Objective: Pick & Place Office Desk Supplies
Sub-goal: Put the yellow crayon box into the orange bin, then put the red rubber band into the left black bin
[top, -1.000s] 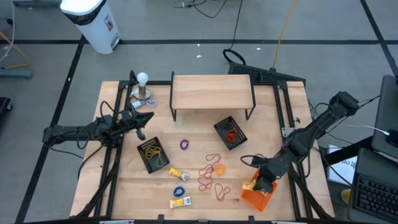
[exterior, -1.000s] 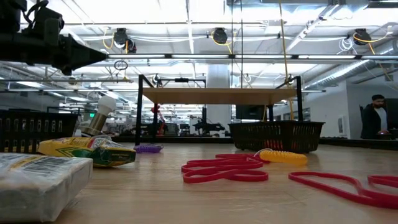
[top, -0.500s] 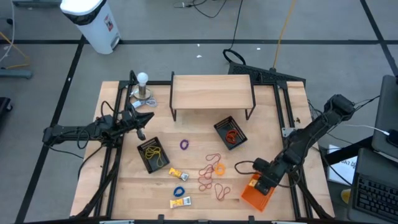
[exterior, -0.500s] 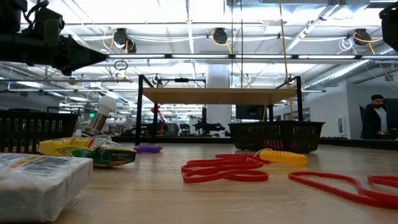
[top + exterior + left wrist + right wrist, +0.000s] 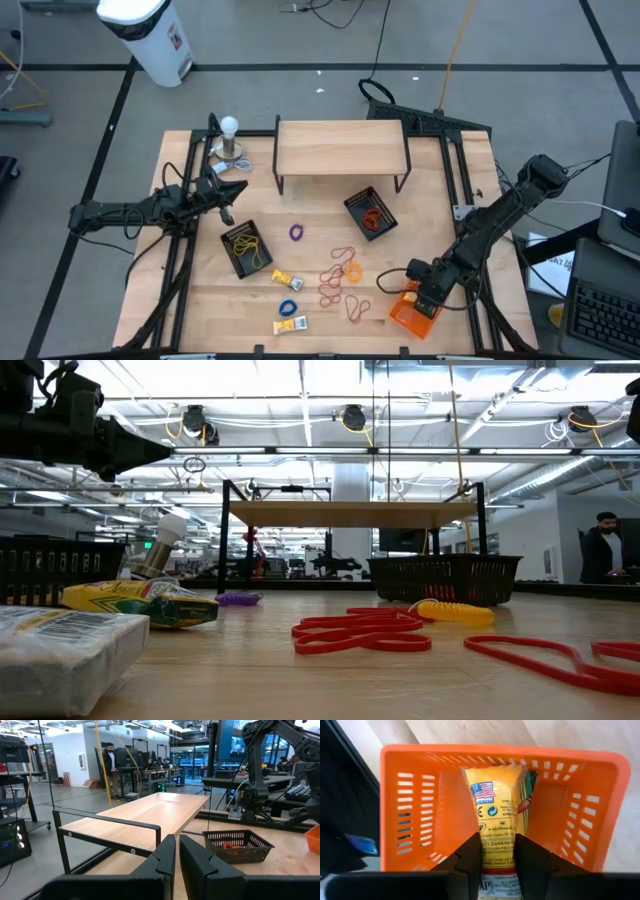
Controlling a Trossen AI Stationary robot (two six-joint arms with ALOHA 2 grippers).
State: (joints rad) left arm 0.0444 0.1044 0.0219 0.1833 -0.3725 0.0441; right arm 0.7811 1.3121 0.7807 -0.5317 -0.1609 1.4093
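Yellow packet (image 5: 498,827) is seen lying inside the orange tray (image 5: 415,805), at the front right corner of the table (image 5: 420,200). The right gripper (image 5: 498,851) is placed directly above this tray, and its two fingers (image 5: 470,857) are parted a little, with the packet visible in the gap between them; whether they still touch the packet cannot be told. Compared with one second ago, the right gripper has been lowered toward the tray, and its fingers have been opened somewhat. The left gripper (image 5: 175,852) is held above the left side of the table, its fingers pressed almost together and holding nothing. Red rubber bands (image 5: 338,282) and other packets (image 5: 288,280) are spread on the table in front of the black mesh trays (image 5: 246,248), unchanged.
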